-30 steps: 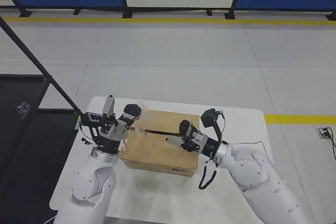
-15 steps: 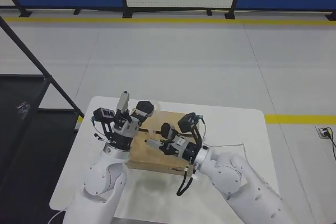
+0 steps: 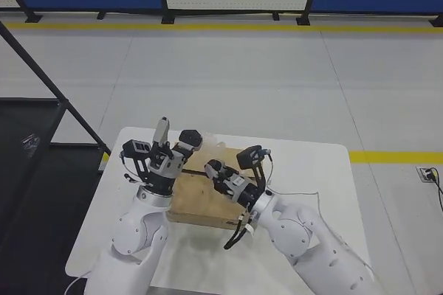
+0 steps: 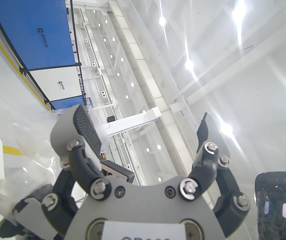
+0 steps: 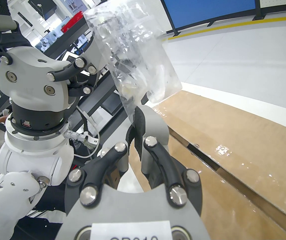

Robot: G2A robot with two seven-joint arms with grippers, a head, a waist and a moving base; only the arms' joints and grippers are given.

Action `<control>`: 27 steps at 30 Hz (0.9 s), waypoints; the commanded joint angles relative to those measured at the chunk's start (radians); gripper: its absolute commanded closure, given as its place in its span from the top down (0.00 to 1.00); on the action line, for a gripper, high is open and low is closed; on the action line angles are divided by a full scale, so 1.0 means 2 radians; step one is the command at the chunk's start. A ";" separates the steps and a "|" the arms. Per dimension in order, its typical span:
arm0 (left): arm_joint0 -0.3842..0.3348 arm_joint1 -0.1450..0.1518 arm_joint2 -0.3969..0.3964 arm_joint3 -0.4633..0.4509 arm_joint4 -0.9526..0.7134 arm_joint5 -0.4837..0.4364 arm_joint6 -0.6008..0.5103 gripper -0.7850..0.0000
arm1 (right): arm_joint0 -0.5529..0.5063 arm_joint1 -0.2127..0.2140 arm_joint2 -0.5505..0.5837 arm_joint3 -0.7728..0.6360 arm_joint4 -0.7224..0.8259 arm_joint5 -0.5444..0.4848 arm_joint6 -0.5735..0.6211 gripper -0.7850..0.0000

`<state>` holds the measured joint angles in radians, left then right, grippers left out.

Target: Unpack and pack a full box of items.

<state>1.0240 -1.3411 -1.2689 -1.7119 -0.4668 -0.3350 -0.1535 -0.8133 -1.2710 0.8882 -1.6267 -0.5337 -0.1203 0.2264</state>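
Observation:
A closed brown cardboard box (image 3: pixel 207 200) lies on the white table (image 3: pixel 317 177), its flap seam (image 5: pixel 223 168) running across the top. Over the box's left rear, my right gripper (image 3: pixel 211 167) is shut on the lower edge of a clear plastic bag (image 5: pixel 132 58), which stands up from its fingers (image 5: pixel 139 128). The bag (image 3: pixel 209 147) holds small pale items. My left gripper (image 3: pixel 176 134) is just left of it, pointing upward and open, nothing between its pads (image 4: pixel 87 128). The bag (image 4: pixel 20 148) lies beside one left finger. I cannot tell if they touch.
The table has bare white surface to the right of the box and in front of it. A black frame post (image 3: pixel 52 96) slants past the table's left rear corner. The floor beyond has a yellow line (image 3: pixel 402 156).
My right gripper has travelled left across the box up to the left gripper and now pinches the bag. The left gripper shifted slightly right and tipped upward.

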 commanded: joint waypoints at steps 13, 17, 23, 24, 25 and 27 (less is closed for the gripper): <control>0.018 0.003 -0.024 0.007 0.033 -0.004 -0.041 1.00 | -0.022 0.007 0.059 -0.027 -0.027 0.011 0.037 0.00; 0.032 0.007 -0.040 -0.003 0.049 -0.008 -0.065 1.00 | -0.018 0.009 0.074 -0.038 -0.042 0.019 0.068 0.00; 0.063 0.014 -0.076 -0.017 0.069 -0.012 -0.098 1.00 | -0.008 0.013 0.098 -0.047 -0.047 0.005 0.125 0.00; 0.068 0.015 -0.083 -0.020 0.068 -0.011 -0.103 1.00 | -0.007 0.014 0.102 -0.045 -0.048 0.003 0.133 0.00; 0.074 0.016 -0.091 -0.022 0.066 -0.011 -0.108 1.00 | -0.006 0.015 0.106 -0.046 -0.045 0.004 0.137 0.00; 0.084 0.019 -0.107 -0.025 0.064 -0.010 -0.118 1.00 | -0.004 0.015 0.110 -0.047 -0.048 0.004 0.146 0.00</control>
<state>1.1833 -1.3052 -1.4679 -1.7595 -0.3381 -0.3552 -0.3815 -0.8238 -1.2410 1.1052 -1.7191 -0.6257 -0.1134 0.5112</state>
